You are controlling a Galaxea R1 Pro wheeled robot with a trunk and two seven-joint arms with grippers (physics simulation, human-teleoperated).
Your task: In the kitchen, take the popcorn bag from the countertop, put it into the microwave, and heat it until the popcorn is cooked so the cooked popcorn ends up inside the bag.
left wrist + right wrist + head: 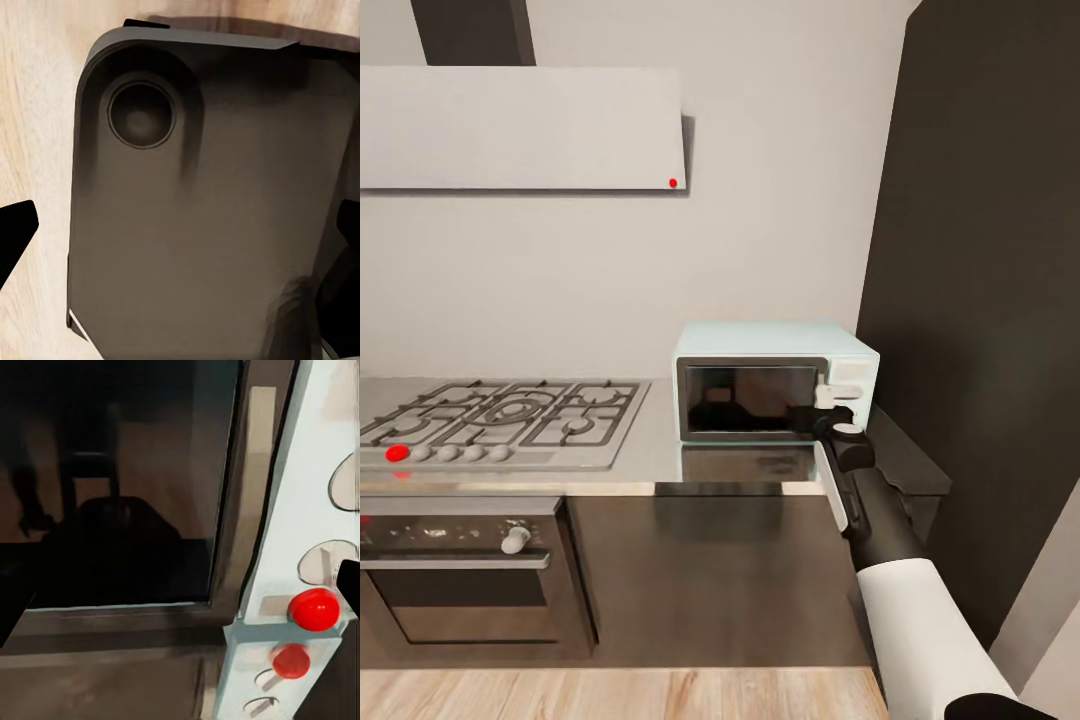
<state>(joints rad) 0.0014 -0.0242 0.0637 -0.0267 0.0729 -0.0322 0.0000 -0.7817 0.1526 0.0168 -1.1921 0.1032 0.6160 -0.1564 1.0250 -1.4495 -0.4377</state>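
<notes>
Head view, from the left: a gas hob is set into the countertop above a steel oven. Right of it the microwave stands at the countertop's back right corner, door shut. The right gripper sits against its control panel; whether it is clenched I cannot tell. In the right wrist view a red button sits beside the dark glass door. The left gripper hangs with fingers spread over the robot's dark base.

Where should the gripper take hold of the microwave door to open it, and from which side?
Probably the steel frame strip on the door's knob side, approached from the front. No handle shows, and the right gripper sits there beside the control panel, so the hinge is likely on the opposite side.
</notes>
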